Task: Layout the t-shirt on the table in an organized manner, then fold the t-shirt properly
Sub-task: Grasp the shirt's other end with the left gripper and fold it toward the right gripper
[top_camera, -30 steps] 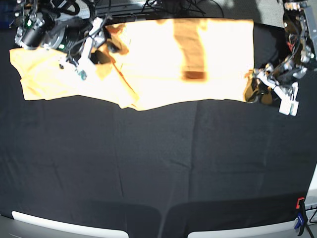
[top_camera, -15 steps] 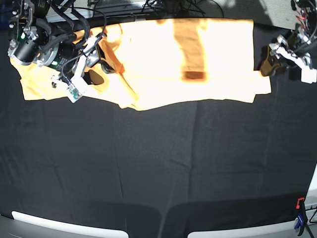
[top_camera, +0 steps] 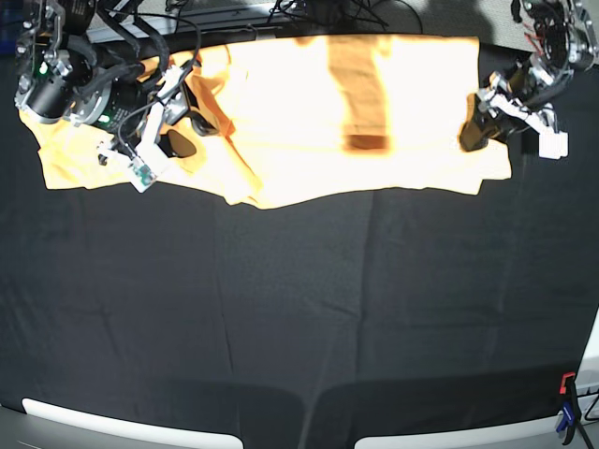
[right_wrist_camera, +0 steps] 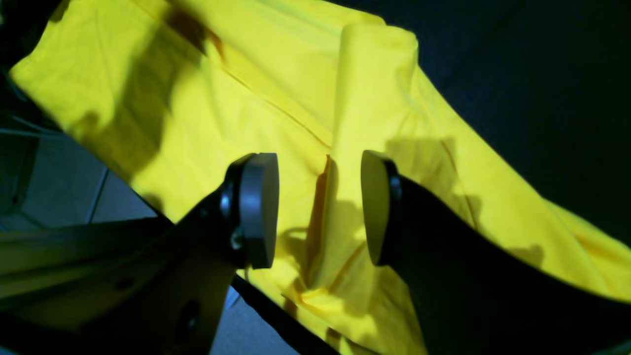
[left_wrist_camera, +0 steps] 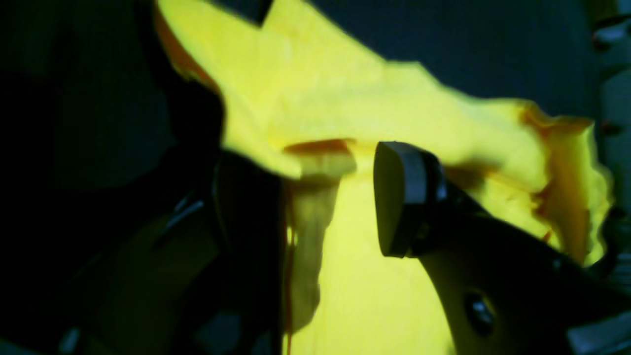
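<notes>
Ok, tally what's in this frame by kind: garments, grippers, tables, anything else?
T-shirt: 1
Grippers: 2, left gripper and right gripper, both open
Table: 1
Blue clamp at the table's near edge: 1
Total: 5

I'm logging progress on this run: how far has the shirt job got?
Done, roughly: the t-shirt lies spread wide along the far edge of the table, though its near hem looks wavy and one end bunched. In hand: nothing gripped; the left gripper and right gripper both hang open over the cloth. Left: smoothing those ends and, apparently, all the folding.
</notes>
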